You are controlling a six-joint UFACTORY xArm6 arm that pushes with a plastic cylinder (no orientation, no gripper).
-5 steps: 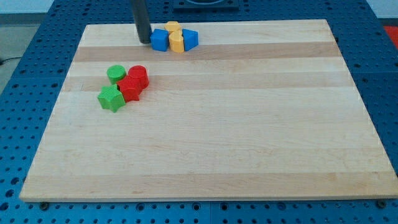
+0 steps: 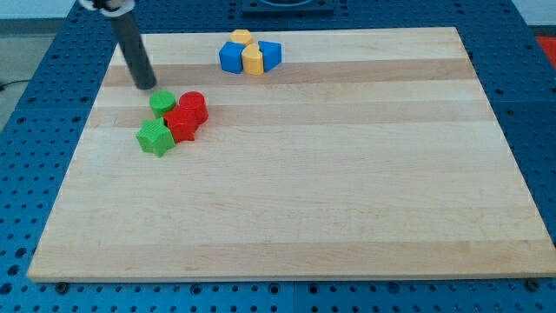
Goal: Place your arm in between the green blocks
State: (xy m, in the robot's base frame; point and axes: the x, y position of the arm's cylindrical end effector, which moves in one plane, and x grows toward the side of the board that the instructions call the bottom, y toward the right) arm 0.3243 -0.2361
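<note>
My tip just up-left of the green cylinder, apparently apart; green star below; no tool visible.

Pale matt wooden board on a blue perforated metal-looking table.

Bright, even overhead light falls on the pale wooden counter, with no glare and only short soft shadows hugging the small coloured blocks, a faint dark smudge beside the dark rod's lower end, my tip, and focus crisp from edge to edge without visible distortion.
</note>
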